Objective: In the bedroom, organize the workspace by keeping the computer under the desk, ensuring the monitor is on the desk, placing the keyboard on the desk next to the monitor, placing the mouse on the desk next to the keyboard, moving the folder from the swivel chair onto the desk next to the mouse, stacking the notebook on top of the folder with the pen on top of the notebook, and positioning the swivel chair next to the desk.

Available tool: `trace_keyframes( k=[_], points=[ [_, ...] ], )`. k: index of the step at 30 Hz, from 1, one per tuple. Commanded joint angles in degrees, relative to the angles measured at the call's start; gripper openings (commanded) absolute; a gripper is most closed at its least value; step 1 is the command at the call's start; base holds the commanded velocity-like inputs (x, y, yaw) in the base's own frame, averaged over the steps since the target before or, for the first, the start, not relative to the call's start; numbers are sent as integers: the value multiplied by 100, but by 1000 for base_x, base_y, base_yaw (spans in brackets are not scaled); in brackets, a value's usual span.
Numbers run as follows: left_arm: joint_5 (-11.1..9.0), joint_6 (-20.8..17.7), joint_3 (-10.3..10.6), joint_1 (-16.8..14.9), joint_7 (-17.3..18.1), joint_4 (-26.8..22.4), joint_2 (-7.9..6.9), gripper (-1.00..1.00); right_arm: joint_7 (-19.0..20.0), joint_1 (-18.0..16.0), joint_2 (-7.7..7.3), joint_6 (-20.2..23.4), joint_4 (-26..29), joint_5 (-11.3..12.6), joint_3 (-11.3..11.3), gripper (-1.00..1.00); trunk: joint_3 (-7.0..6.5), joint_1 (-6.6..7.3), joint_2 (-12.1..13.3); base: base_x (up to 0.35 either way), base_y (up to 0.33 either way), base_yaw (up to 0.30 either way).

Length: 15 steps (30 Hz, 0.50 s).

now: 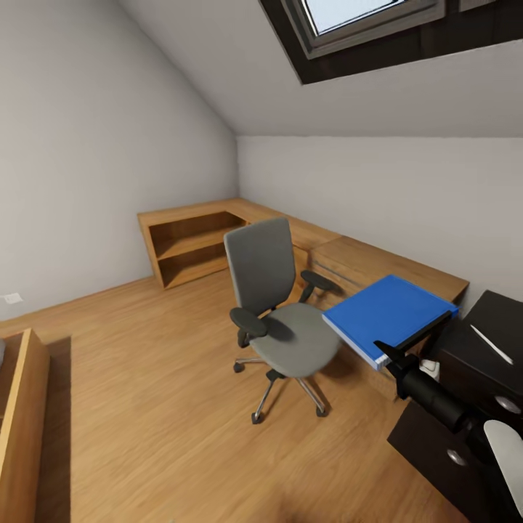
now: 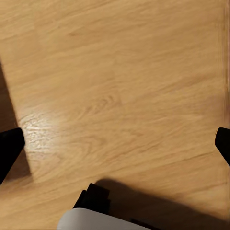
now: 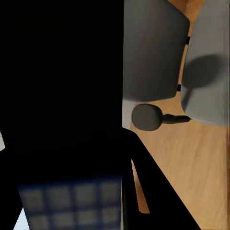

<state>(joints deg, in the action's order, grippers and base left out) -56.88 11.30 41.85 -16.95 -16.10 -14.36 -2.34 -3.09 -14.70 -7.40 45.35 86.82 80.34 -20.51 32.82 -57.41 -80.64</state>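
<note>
Folder (image 1: 388, 314) was off the chair (image 1: 280, 305), held out flat at the tip of the right arm, just past the jaws (image 1: 390, 356), which pinched it at its near edge; that gripper was closed on the folder

Right wrist view: mostly dark, a blurred grid close by the jaws, chair seat (image 3: 153, 48) and one black armrest (image 3: 148, 117) beyond them over the wood floor (image 3: 191, 163)

Left jaws (image 2: 115, 143) stood wide apart with nothing between them, bare floor (image 2: 120, 72) ahead

Table (image 1: 487, 349), black, lay to the right of the right jaws, close; a thin pale stick, possibly the pen, on its top

Handling, as judged: folder looked thin, stiff enough to stay level from an edge pinch, light; smooth cover could slide or droop if the wrist tipped. A hold nearer mid-edge, kept flat, seemed safest for setting it down
</note>
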Motion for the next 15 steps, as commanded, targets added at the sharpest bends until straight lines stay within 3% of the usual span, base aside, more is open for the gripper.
trace_keyframes(
  k=[1, 13, 15],
  points=[
    [-44, 86, 48, -1, -36, 5, 15, 100, -41, -6, 2, 25, 2, 43, -6, -100, 5, 0, -3, 0, 0, -283],
    [-51, 241, 47, -1, -9, 236, 120, 100, -57, -6, 6, -18, 0, 36, -6, -100, 6, 0, -3, 0, 0, -287],
    [-45, 257, 44, -1, 91, 332, 172, 100, -60, -8, 64, -108, -7, 34, -12, -100, 11, 0, -3, 0, 0, -288]
  ],
)
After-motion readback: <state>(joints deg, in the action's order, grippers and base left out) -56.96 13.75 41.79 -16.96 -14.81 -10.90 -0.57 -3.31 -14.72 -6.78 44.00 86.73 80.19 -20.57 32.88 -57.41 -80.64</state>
